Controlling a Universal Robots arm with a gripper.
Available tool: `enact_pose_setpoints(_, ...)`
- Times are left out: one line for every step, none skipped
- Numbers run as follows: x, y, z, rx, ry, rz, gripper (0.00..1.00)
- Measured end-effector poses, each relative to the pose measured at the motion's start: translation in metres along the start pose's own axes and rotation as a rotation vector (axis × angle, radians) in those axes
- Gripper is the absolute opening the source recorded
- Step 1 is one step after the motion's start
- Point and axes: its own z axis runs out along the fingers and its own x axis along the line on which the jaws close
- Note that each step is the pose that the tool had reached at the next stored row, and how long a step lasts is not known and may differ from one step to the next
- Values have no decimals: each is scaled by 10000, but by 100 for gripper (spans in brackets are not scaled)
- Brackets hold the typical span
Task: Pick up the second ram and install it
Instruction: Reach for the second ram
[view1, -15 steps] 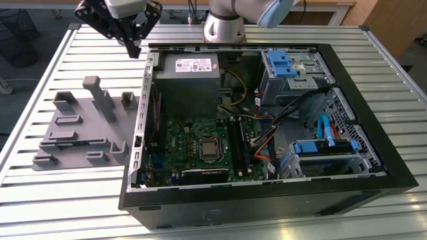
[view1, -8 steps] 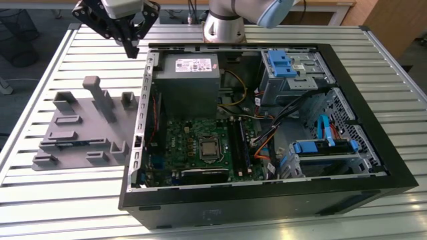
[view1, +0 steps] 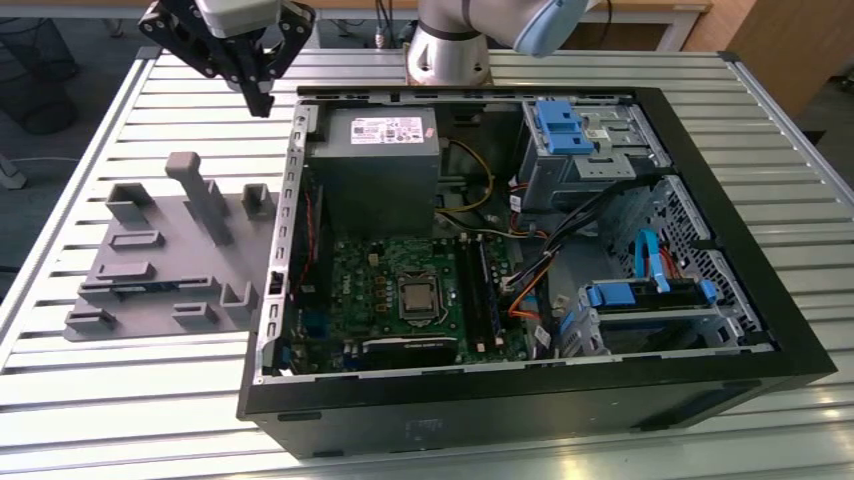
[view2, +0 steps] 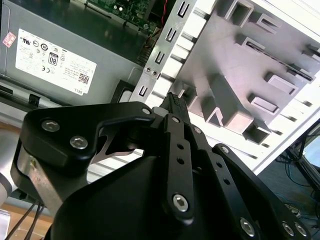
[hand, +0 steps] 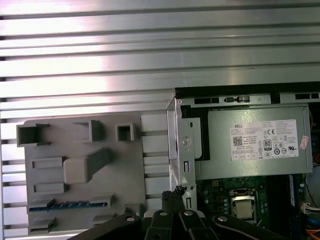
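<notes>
Ram: the second ram sat in a slot of the grey holder, at the holder's end toward the bottom of the exterior view. In the first wrist view it appeared as a thin dark, bluish strip.
Long axis: it ran crosswise in the exterior view, roughly at right angles to the side wall of the case beside the holder.
Direction from end effector: the ram lay toward the exterior view's lower left of the end effector and well apart from it. The holder's upright blocks stood in between.
End effector position: it hung above the tabletop, just outside the case corner by the power supply. It was past the holder's far end.
End effector state: the fingers were drawn together to a single tip in both wrist views. Nothing was between them, and they touched nothing.
Motherboard: it lay open in the case, with its long black slots on the exterior view's right of the processor socket.
Progress: by my reading, the ram was untouched in its holder and the pick had not started.
</notes>
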Motion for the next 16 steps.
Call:
enact_pose_setpoints(4, 0, 0, 0, 0, -1, 11)
enact_pose_setpoints(7, -1, 0, 1, 1, 0, 11)
enact_pose_setpoints(9, -1, 0, 1, 1, -1, 11)
enact_pose_setpoints(13, -1, 0, 0, 0, 0, 11)
enact_pose_setpoints(16, -1, 0, 0, 0, 0, 11)
enact_pose_setpoints(19, -2, 1, 0, 0, 0, 11)
enact_pose_setpoints(23, -2, 1, 1, 0, 0, 11)
enact_pose_setpoints(27, -2, 1, 0, 0, 0, 11)
enact_pose_setpoints(31, -3, 1, 1, 1, 0, 11)
enact_pose_setpoints(35, -3, 1, 0, 0, 0, 11)
enact_pose_setpoints(38, -3, 1, 0, 0, -1, 11)
enact_pose_setpoints(42, -3, 1, 0, 0, 0, 11)
enact_pose_setpoints(46, -4, 1, 1, 0, 0, 11)
enact_pose_setpoints(49, -4, 1, 1, 1, 0, 11)
enact_pose_setpoints(52, -4, 2, 0, 0, -1, 11)
enact_pose_setpoints(55, -4, 2, 0, 0, 0, 11)
